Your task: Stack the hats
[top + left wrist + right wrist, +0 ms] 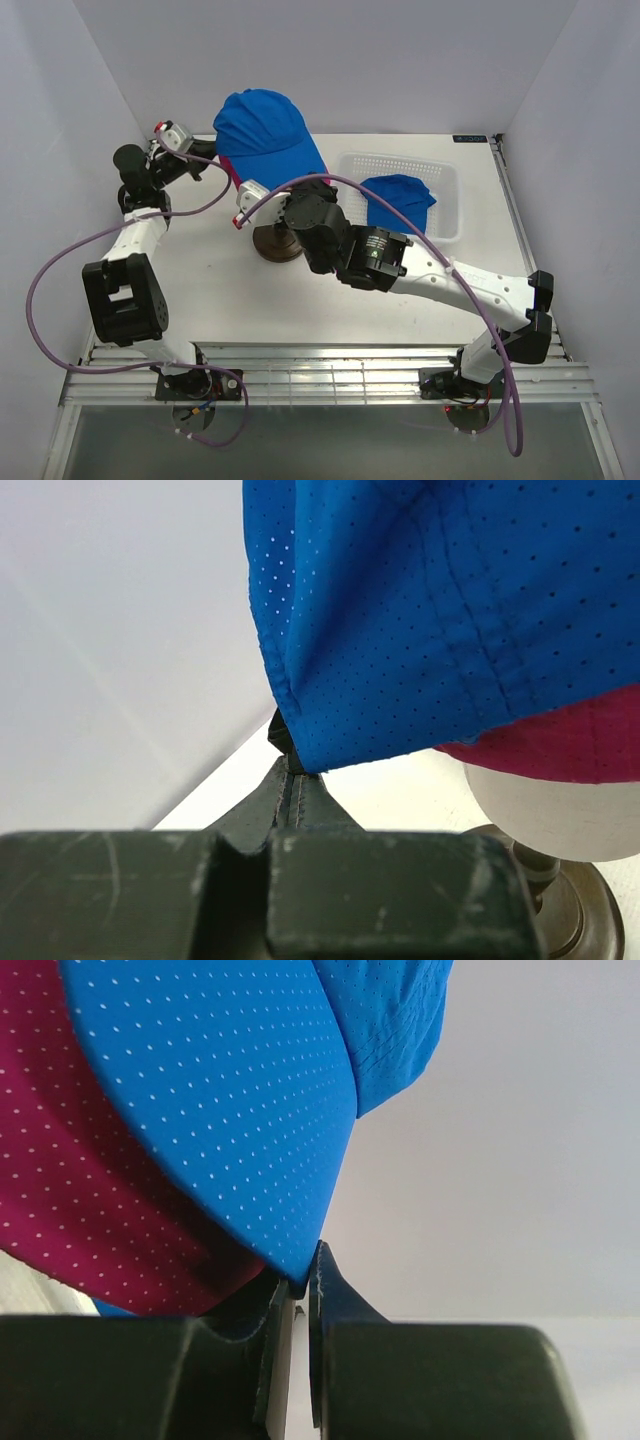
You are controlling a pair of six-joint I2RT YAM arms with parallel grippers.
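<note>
1. Blue cap (262,135) sits topmost on the cream mannequin head (555,815), at the rear centre of the table (225,295). Its crown is toward the back wall and its brim points toward the right arm.
2. Pink cap (575,745) lies under it. A pink edge shows below the blue hem, and in the right wrist view pink fabric lies beneath the blue brim.
3. Left gripper (293,770): jaws clenched on the lower hem of the blue cap, at the cap's left side. The fabric rises straight out of the pinch.
4. Right gripper (303,1278): jaws pinched tight on the rim of the same cap's brim.
5. Second blue cap (400,200) lies in the white basket (350,162), to the right of the head and apart from both grippers.
6. Edges: the left wrist is close to the left wall, and the back wall is just behind the crown. The dark stand (280,245) is partly hidden under the right wrist.
7. Open room: bare table in front of the stand, between the two arms, running to the near edge.
</note>
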